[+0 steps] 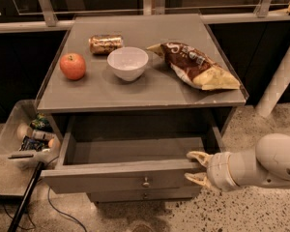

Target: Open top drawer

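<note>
The top drawer (116,176) stands pulled out from the grey cabinet, its shallow grey box showing bare inside. Its flat front carries one small round metal knob (145,182) at centre. My gripper (196,167) is at the drawer's right front corner, to the right of the knob. Its two pale fingers (197,155) point left and stand apart, one above the other, with the drawer front's top edge between them. The white arm (266,166) comes in from the right. A narrower drawer front (145,195) shows just below.
On the cabinet top (150,91) are an apple (72,65), a white bowl (128,63), a gold drink can and a chip bag (198,66). A clear bin (24,139) of items sits on the floor at left. A white post (280,83) stands at right.
</note>
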`<control>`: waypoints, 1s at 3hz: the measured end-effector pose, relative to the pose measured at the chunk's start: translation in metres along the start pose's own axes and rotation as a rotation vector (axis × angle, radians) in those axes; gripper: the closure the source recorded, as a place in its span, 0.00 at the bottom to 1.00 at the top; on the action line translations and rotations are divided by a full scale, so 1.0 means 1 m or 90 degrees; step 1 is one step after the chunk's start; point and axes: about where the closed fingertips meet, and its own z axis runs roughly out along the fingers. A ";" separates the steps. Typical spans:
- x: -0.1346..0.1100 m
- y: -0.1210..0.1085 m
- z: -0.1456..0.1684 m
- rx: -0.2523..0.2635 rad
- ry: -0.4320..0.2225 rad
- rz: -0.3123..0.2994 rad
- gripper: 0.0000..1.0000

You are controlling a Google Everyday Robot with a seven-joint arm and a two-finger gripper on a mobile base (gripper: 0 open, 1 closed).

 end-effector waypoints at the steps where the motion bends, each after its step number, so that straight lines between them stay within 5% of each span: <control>1: -0.003 -0.001 -0.003 0.000 0.000 0.000 1.00; 3: 0.000 0.007 -0.009 0.002 -0.001 0.005 1.00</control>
